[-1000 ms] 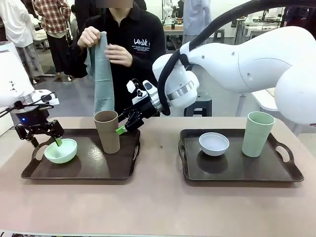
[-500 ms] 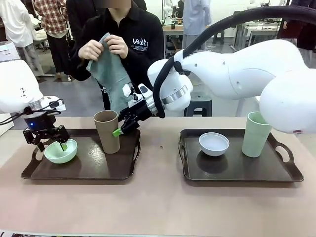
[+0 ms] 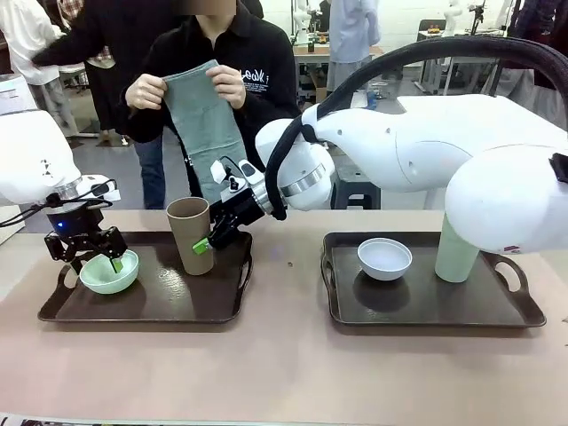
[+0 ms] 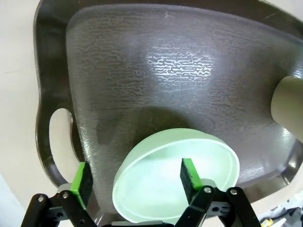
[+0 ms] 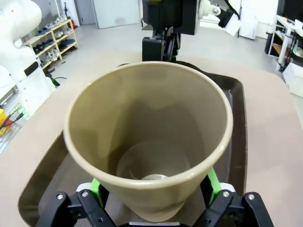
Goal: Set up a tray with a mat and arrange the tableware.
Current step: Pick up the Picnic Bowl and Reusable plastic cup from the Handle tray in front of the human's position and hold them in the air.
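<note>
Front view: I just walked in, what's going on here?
The left gripper straddles the rim of the green bowl on the left tray, jaws open. The right gripper sits around the brown cup on that tray; grip unclear. The person holds up a grey-green cloth. A white bowl and green cup stand on the right tray.
</note>
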